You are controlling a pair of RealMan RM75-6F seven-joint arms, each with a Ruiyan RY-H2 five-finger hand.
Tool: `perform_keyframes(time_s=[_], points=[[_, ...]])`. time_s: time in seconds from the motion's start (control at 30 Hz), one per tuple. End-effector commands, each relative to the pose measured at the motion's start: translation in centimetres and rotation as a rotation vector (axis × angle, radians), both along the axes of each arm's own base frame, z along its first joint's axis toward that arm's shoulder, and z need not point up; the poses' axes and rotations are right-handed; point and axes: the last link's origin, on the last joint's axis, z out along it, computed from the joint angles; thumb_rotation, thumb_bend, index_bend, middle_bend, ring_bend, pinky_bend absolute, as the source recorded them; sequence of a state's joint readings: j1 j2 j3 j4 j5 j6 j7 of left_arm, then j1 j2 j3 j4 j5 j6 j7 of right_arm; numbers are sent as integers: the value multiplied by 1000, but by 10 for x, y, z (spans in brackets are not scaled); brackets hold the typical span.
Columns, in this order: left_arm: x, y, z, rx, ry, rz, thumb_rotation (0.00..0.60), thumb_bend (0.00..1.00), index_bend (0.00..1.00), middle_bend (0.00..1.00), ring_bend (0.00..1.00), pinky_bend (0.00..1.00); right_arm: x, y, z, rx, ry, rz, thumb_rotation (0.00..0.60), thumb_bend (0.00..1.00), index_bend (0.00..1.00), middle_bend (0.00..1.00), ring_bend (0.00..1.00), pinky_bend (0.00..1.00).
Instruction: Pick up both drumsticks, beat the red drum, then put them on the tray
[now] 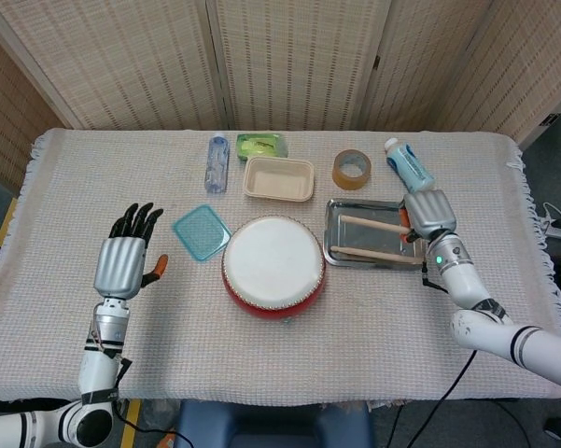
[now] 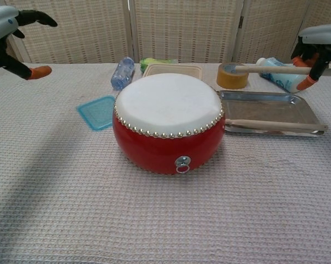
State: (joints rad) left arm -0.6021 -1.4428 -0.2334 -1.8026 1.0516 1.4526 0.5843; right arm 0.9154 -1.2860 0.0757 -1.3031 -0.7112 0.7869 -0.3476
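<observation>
So here's what we've got on the tabletop [image 1: 355,336], which has a pale woven cloth over it. The red drum [image 1: 273,266] sits about in the middle, white skin facing up. Just right of it is the metal tray [image 1: 341,217], and one drumstick [image 1: 378,253] lies flat in it along the near edge. The second drumstick [image 2: 270,69] is pinched in our right hand [image 1: 431,217], held level above the tray's far side; in the chest view it clearly hangs in the air, not touching the tray.

Our left hand [image 1: 123,257] is well off to the left of the drum, fingers spread and holding nothing, palm down over the cloth.

Other containers: a cream food tub [image 1: 279,178] just behind the drum, looks like nothing's in it from the head view. Its likely lid, a teal square lid [image 1: 202,231], lies flat on the cloth to the left of the drum. A green box [image 1: 261,145] sits beyond the tub, and we can't make out what's inside. A clear water bottle [image 1: 217,163] lies on its side left of the tub, a roll of tape [image 1: 352,168] sits beyond the tray, and a white bottle with blue label [image 1: 409,165] lies further right of the tape
</observation>
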Motion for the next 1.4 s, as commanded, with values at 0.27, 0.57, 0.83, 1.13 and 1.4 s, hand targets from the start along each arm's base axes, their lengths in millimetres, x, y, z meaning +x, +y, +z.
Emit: perform_keyframes(time_s=[0.27,0.57,0.83,1.13,1.4], points=[[-38,-17,10,19,-61,52,600,360,0,62,0,165,-32,-24,-60,63,97,-1,600,93,837,822,586,534],[-49,-21,19,34,-80,63,600,358,0,61,0,164,-28,-35,-80,90,111,-13,600,93,433,544,334,417],[-56,-24,23,31,-87,68,600,360,0,61,0,164,-28,-31,-69,69,71,-19,600,93,358,476,291,406],[-75,-30,39,50,-51,84,600,360,0,74,0,165,-26,25,14,-96,-94,86,600,93,298,427,290,406],[-102,-51,53,54,-45,119,600,359,8,91,11,165,-57,115,74,-207,-122,130,600,93,175,315,217,399]])
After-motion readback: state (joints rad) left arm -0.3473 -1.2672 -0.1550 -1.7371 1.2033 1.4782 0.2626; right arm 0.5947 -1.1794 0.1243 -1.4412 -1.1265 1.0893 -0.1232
